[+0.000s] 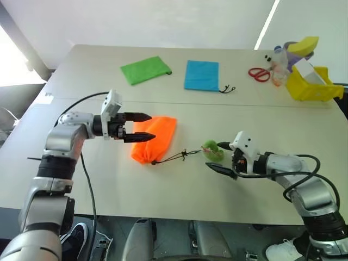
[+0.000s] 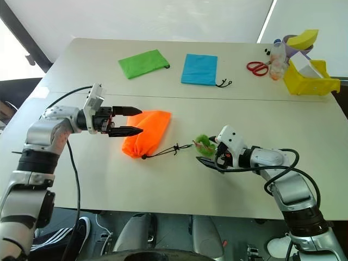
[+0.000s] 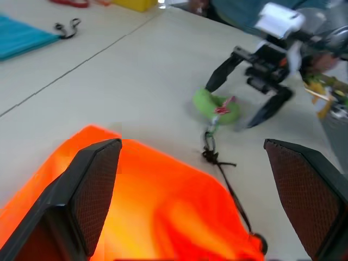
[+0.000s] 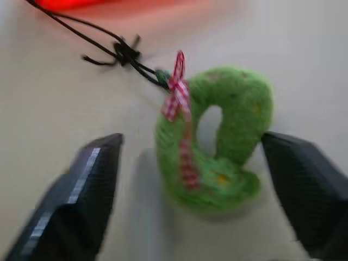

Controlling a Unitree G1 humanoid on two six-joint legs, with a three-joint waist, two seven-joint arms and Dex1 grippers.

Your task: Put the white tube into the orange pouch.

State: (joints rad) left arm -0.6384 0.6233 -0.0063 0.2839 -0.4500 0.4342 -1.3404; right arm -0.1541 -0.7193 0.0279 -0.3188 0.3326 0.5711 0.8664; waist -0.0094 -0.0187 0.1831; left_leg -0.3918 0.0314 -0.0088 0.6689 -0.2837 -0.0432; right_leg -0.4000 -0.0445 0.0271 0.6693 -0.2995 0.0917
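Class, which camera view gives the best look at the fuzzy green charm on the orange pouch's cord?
The right wrist view: the green charm sits large between that gripper's open fingers, its red checked ribbon visible. The left wrist view shows it smaller, beyond the orange pouch. Both eye views show it small, at the right gripper.

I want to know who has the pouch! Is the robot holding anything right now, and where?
Nothing is held. The left gripper is open over the orange pouch, and the right gripper is open around its green pom-pom.
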